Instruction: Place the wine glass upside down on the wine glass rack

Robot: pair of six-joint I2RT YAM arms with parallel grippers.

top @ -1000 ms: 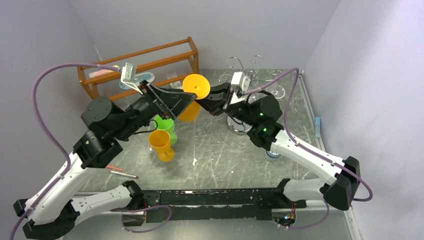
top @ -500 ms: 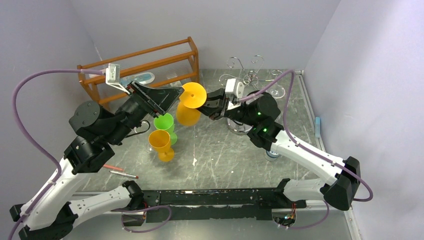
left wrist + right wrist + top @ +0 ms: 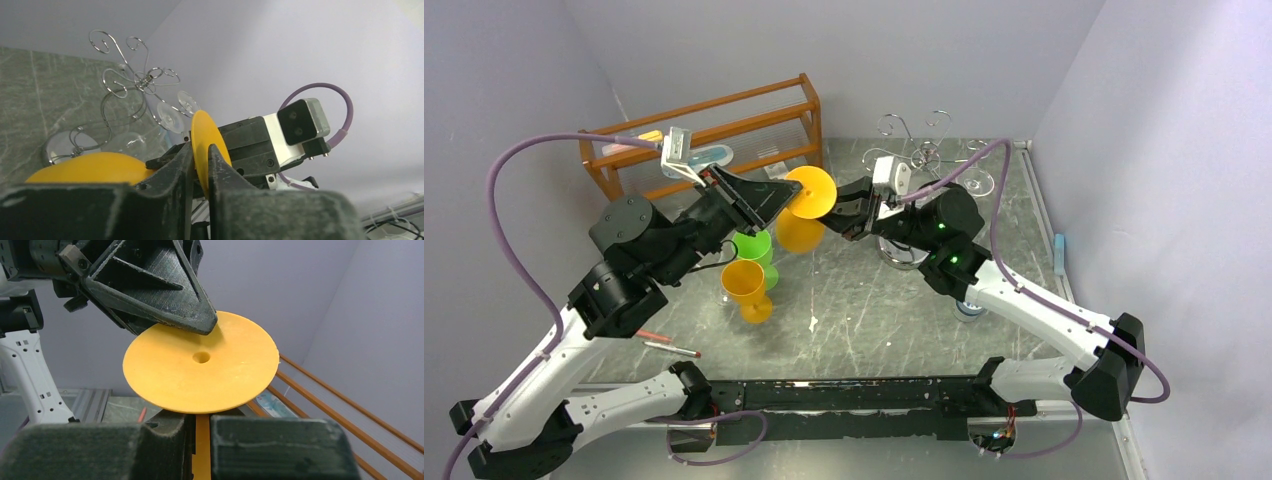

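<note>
An orange plastic wine glass [image 3: 809, 192] hangs in the air between both arms, foot disc up and tilted, bowl [image 3: 800, 232] below. My right gripper [image 3: 832, 215] is shut on its stem [image 3: 202, 445], just under the foot [image 3: 200, 367]. My left gripper [image 3: 786, 195] comes in from the left, and its two fingers pinch the rim of the foot [image 3: 205, 140]. The wine glass rack [image 3: 924, 155], chrome wire with scroll arms, stands behind the right arm. It also shows in the left wrist view [image 3: 135, 82], beyond the bowl [image 3: 90, 167].
A green cup [image 3: 752, 245] and a second orange glass [image 3: 746, 285] stand on the table under the left arm. A wooden shelf [image 3: 704, 130] is at the back left. Clear glasses [image 3: 979, 180] hang on the rack. A red pen [image 3: 669, 345] lies near the front left.
The left gripper's jaws have closed from wide open onto the rim of the glass's foot. The glass, held by the right gripper, has shifted slightly left and down.
</note>
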